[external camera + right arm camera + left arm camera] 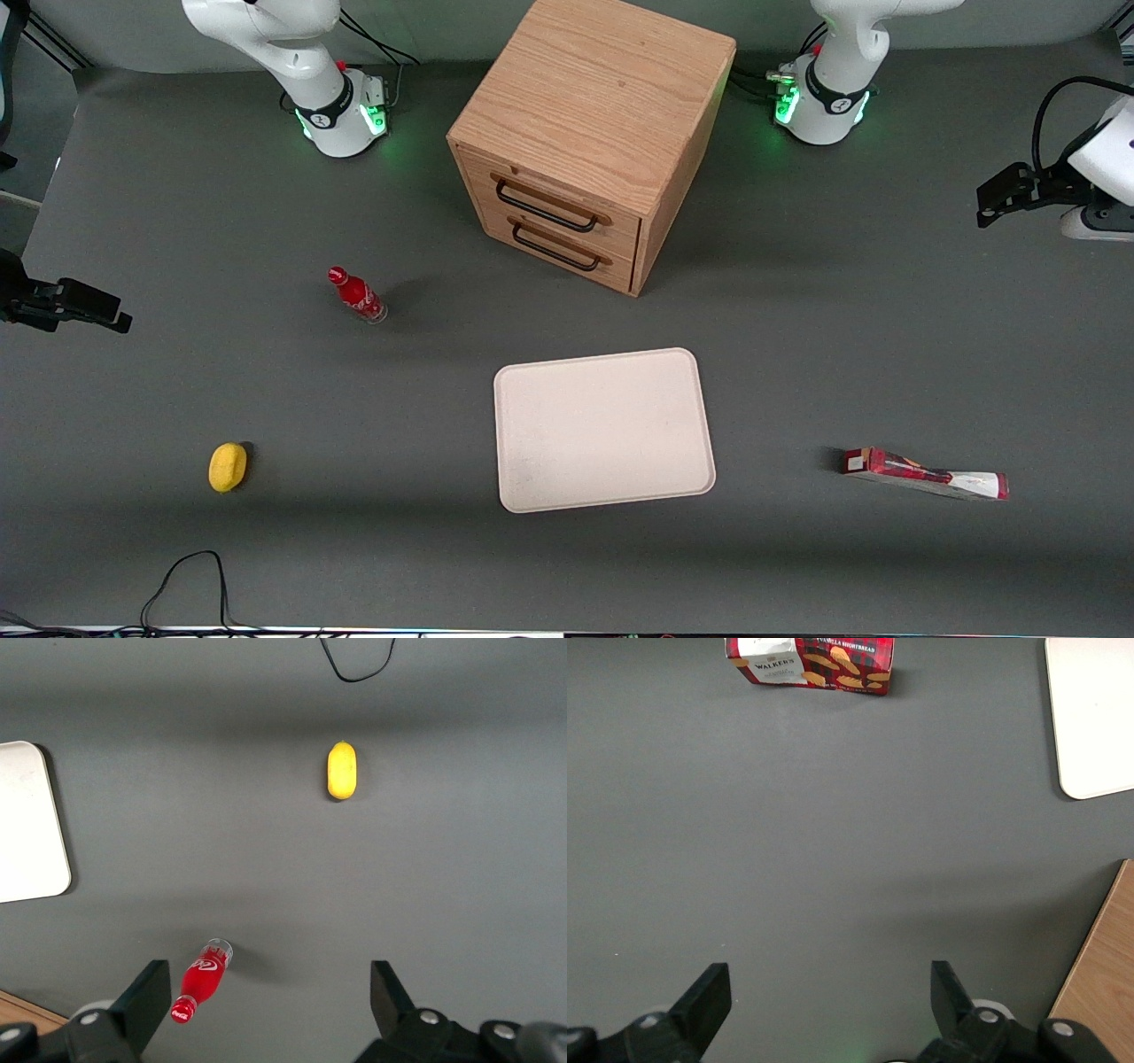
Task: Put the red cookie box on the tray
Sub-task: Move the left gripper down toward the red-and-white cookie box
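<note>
The red cookie box [924,474] lies flat on the grey table toward the working arm's end, apart from the tray and at about its nearer edge. It also shows in the left wrist view as a red carton with white and orange printing [811,663]. The cream-white tray [604,430] sits near the table's middle, in front of the cabinet, with nothing on it; one corner of the tray [1094,718] shows in the left wrist view. My gripper [997,199] hangs above the table, farther from the front camera than the box. The gripper [830,988] is open, with only bare table between its fingers.
A wooden two-drawer cabinet [589,133] stands farther from the front camera than the tray; its edge [1103,974] shows beside the gripper. A small red bottle [357,295] and a yellow lemon-like object [228,466] lie toward the parked arm's end. A black cable [190,580] loops at the near edge.
</note>
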Controlling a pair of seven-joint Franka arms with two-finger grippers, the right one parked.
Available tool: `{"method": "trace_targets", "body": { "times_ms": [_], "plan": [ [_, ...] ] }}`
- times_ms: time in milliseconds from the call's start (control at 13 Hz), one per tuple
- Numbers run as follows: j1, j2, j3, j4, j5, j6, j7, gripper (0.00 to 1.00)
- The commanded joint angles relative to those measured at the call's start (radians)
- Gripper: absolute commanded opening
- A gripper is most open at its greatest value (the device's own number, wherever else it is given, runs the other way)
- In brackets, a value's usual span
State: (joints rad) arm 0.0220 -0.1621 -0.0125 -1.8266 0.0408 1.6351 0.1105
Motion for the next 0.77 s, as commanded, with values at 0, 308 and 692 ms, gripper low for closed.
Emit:
{"method": "trace_targets", "body": {
  "times_ms": [0, 308, 692],
  "plan": [
    [0.021, -0.022, -0.012, -0.019, -0.016, -0.009, 0.021, 1.00],
    [0.042, 0.031, -0.001, -0.019, 0.004, 0.110, 0.023, 1.00],
    [0.024, 0.218, 0.011, 0.137, -0.015, 0.141, -0.150, 0.99]
  ]
}}
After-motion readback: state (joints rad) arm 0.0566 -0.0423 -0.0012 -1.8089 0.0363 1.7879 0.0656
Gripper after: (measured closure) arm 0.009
